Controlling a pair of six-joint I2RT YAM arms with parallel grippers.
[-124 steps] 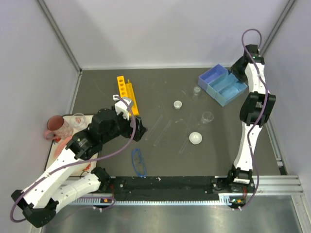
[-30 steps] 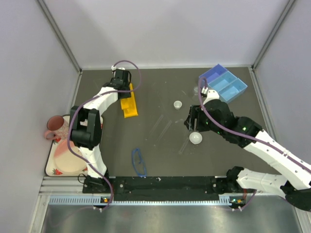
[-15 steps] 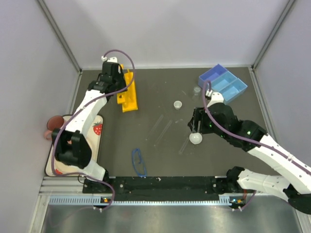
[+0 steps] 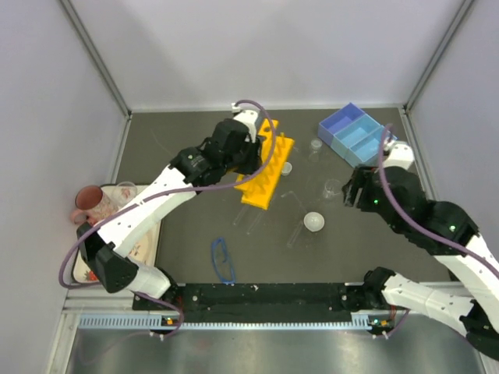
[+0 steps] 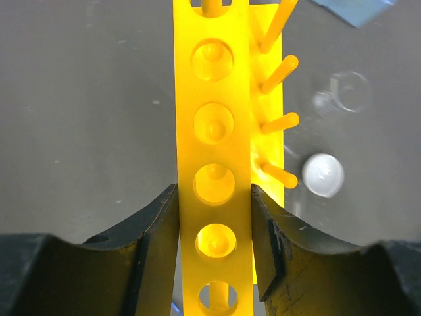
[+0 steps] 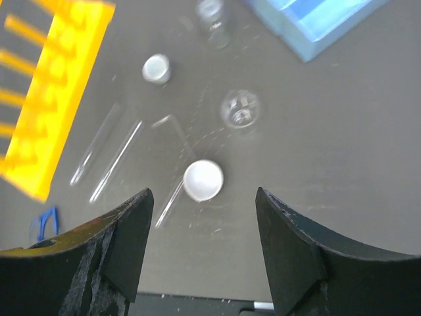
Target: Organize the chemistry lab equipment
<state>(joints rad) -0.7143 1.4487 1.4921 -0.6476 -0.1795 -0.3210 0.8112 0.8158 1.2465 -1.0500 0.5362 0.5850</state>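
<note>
The left claw [image 5: 214,197] is partly closed. Its two black fingers [image 5: 158,230] press against both long sides of the yellow holed tube rack [image 4: 265,167], gripping it near one end. The rack is glossy moulded plastic: a flat bar with a row of round holes and slim pegs standing out along one side. It sits aslant over the middle of the dark matte surface [image 4: 335,261]; whether it rests there I cannot tell.

The right claw [image 6: 204,197] hangs partly open to the right of the rack, holding and touching nothing. Below it sits a small white round dish [image 6: 203,180], smooth and shallow. A second dish [image 4: 286,167] is just beside the rack's right edge. Two thin clear tubes [image 6: 117,161] lie near the rack's near end. Two small clear beakers [image 4: 333,188] stand to the right of the rack, with the boxy light-blue three-compartment tray [image 4: 356,135] beyond them. Blue-framed goggles [image 4: 223,259] lie on the near side of the rack, well apart from it.
</note>
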